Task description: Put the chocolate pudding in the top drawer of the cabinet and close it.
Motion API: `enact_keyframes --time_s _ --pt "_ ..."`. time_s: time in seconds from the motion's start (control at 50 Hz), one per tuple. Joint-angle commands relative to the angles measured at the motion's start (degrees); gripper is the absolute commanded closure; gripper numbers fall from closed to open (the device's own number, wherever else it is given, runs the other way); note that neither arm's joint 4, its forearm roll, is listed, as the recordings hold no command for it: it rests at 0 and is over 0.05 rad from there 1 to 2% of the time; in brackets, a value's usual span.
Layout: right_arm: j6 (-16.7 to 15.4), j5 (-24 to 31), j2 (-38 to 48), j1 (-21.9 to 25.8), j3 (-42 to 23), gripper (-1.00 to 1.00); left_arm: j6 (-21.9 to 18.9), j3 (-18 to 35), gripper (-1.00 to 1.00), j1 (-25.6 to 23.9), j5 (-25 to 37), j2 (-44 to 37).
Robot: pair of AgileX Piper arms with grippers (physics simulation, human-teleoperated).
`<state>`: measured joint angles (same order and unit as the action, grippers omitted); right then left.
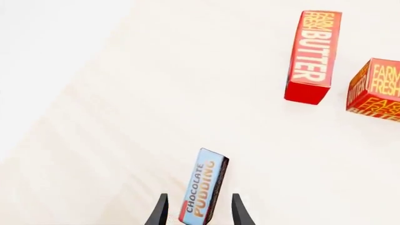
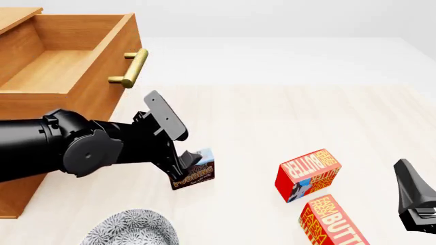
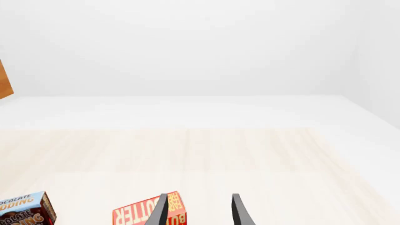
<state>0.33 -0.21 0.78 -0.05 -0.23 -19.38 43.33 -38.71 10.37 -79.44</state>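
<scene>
Firstly, left wrist view: left gripper (image 1: 198, 211) fingers straddled chocolate pudding (image 1: 203, 186), not visibly pressing; flat box stood on edge, long axis along fingers, two butter boxes (image 1: 312, 55) beyond.

Front view: left arm (image 2: 81, 148) reached low across pale wood table (image 2: 286, 122); top drawer (image 2: 65, 61) stood open, brass handle (image 2: 130, 68).

Right wrist view: right gripper (image 3: 198, 211) spread, holding nothing.

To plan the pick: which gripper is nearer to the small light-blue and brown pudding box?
Left. The left gripper straddles the pudding box; the right gripper hangs far right, beyond both butter boxes.
</scene>
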Motion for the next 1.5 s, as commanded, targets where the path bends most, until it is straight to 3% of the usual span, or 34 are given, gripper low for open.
enact_keyframes --time_s 0.02,0.88,1.5 --pt "-0.01 0.0 0.01 0.0 0.0 -1.0 -0.8 -0.79 -1.0 0.95 -1.69 -1.39" --pt "-0.02 -0.01 0.02 0.0 0.0 -1.0 0.2 -1.88 -1.0 3.83 -7.79 -8.65" --pt "-0.02 0.0 0.0 0.0 0.0 -1.0 2.4 -2.39 -1.0 0.92 -9.84 -11.62"
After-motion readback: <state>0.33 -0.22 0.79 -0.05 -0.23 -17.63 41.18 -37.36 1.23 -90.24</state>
